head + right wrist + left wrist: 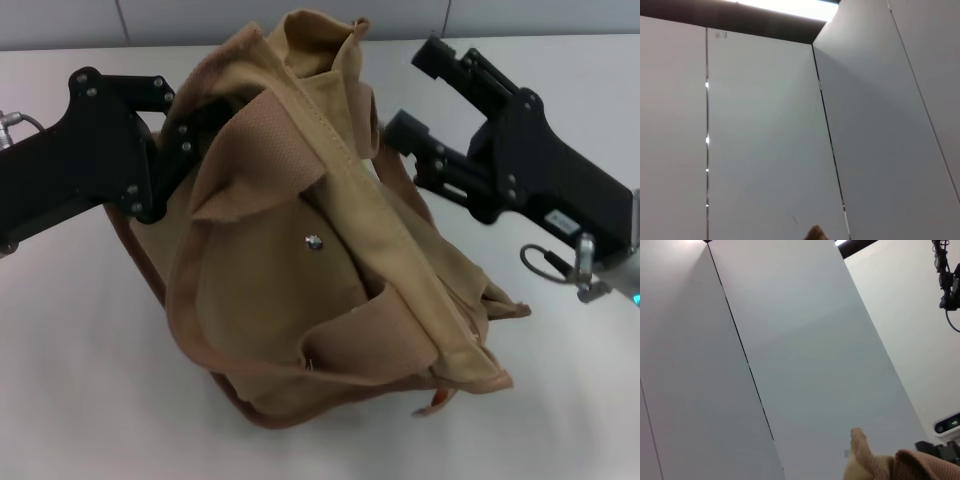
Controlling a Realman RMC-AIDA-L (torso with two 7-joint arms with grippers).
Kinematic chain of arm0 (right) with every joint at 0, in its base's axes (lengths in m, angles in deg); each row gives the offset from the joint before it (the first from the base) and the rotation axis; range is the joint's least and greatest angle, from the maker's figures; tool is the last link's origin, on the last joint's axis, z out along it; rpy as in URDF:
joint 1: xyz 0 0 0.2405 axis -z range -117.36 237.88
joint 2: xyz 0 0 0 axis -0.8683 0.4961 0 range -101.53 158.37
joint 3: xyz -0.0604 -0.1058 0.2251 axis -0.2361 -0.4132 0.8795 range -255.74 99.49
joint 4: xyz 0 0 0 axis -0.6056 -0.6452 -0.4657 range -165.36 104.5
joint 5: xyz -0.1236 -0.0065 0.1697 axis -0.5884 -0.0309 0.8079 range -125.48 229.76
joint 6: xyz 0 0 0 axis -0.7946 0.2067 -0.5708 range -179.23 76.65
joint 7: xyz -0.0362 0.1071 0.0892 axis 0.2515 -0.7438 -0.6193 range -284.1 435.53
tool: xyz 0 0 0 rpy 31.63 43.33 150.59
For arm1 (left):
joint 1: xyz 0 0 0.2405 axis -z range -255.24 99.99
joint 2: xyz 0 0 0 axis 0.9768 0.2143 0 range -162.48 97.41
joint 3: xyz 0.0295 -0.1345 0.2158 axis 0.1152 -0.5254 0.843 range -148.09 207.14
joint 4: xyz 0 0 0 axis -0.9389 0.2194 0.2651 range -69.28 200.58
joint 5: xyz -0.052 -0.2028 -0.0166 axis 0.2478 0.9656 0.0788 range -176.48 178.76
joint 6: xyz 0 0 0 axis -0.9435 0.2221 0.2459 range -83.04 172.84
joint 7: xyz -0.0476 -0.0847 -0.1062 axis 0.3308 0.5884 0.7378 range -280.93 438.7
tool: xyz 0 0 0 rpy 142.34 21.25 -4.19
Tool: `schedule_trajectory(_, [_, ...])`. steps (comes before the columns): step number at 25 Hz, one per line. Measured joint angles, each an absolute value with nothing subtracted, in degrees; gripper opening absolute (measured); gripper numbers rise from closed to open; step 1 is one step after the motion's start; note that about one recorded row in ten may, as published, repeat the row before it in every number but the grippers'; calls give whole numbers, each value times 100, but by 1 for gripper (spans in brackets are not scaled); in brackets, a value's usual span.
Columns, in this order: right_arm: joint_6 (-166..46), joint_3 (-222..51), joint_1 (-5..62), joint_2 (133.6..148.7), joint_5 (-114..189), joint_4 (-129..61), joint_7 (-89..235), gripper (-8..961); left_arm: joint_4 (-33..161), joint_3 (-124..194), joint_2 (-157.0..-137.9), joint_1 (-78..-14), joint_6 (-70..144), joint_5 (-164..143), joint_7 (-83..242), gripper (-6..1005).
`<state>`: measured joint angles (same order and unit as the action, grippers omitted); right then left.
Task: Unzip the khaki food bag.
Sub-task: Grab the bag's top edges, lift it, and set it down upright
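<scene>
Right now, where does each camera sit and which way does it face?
Head: above, looking down at the khaki food bag on the white table; left end effector and right end effector flank it.
Left wrist: tilted up at wall panels.
Right wrist: also faces wall panels.
Shared: bag fabric edges into both wrist views.

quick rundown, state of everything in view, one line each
khaki food bag: on the table, tipped and crumpled, top fabric pulled up; zipper not visible, so open or closed cannot be told
snap stud: visible on the front panel, unfastened or not cannot be told
left gripper: against the bag's upper left side, tips hidden in the fabric
right gripper: at the bag's upper right, fingers spread apart
</scene>
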<state>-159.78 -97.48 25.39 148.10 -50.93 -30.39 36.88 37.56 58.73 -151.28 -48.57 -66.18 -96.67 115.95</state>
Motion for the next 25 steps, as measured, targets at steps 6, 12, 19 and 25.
schedule_trajectory(6, [-15913,-9894,2459,14812,-5113,-2953,3841,757,3756,6020,-15133,-4825,-6614,-9659,11583,72])
schedule_trajectory(12, [-15439,-9967,2181,14813,-5113,-2889,3867,752,3753,6029,-15136,-4821,-6609,-9659,11575,74])
schedule_trajectory(19, [-15303,-10129,1967,14821,-5241,-2877,3871,516,3756,6075,-15136,-4814,-6609,-9643,11515,77])
schedule_trajectory(25, [-15264,-10110,1882,14822,-5257,-2887,3674,485,3761,6167,-15136,-4774,-6609,-9629,11418,79])
